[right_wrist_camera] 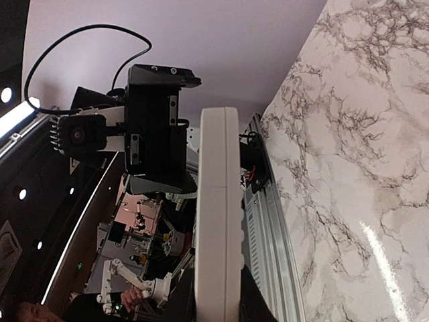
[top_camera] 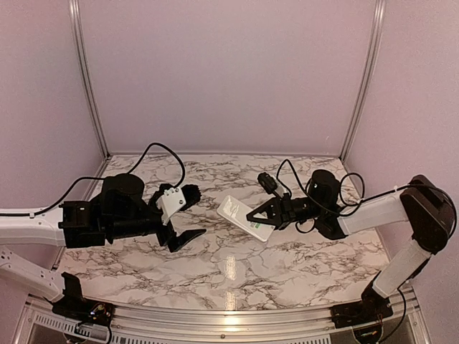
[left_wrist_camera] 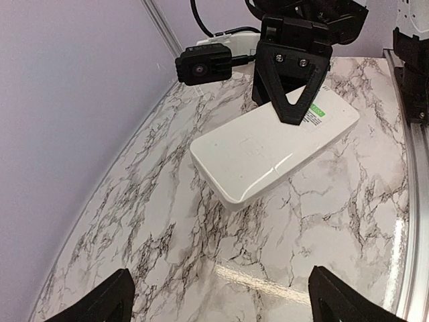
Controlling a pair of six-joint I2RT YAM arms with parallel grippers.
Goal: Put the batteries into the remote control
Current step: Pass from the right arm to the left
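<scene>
Over the middle of the table [top_camera: 287,265]: here is the remote control [left_wrist_camera: 268,151], plain white back to the left wrist camera, one long edge tipped up, a dark shadow under its near corner.
Right gripper [top_camera: 259,215]: clamped tight on the remote control's far end, coming in from the right side.
What lies across it: one black triangular finger [left_wrist_camera: 295,100] sits flat over the back, right next to a small green label [left_wrist_camera: 315,114] and covering part of that end.
Right wrist view: the remote control is seen edge-on, a white bar straight up the middle (it blocks much of what is behind).
Left gripper [left_wrist_camera: 220,278]: jaws spread wide, nothing between them, pointed at the remote control's free end and apart from it.
Between the two: only bare marbled surface shows in the left wrist view.
Overhanging: the right arm's black wrist camera [left_wrist_camera: 204,65] hangs just off the remote control's far long side, with its cable [left_wrist_camera: 201,17] looping up behind.
Behind the remote, right wrist view: the left arm's black wrist block [right_wrist_camera: 157,134] and its little camera [right_wrist_camera: 77,134], facing in.
Surroundings: lilac walls [top_camera: 229,72] on three sides, aluminium posts [top_camera: 86,72] in the back corners, a metal rail [top_camera: 215,319] along the near edge.
Contact with the table: none, the remote control's low edge is well clear of the marble.
</scene>
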